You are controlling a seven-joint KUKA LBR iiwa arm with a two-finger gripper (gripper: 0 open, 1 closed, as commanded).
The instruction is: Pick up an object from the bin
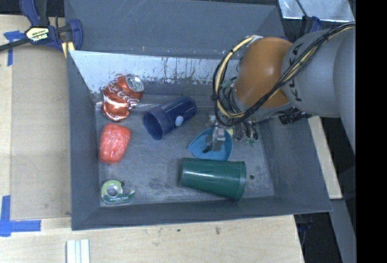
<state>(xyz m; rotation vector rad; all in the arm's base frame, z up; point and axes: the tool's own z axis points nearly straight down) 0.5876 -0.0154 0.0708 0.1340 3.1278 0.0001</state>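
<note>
Lower left: tape roll (115,191). Lower centre: dark green cup (213,178) on its side. Just above it, right of centre: gripper (213,142) down at a flat light-blue piece (198,147). Contact and how far open: cannot tell. Left: red lump (113,142). Farther up: blue cup (169,116) on its side, crushed red can (121,97).

Green cup (213,178) — red can (121,97)

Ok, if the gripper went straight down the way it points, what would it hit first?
Probably the light blue flat piece directly under the gripper, next to the green cup lying on its side. The gap between them is hard to judge from above.
</note>
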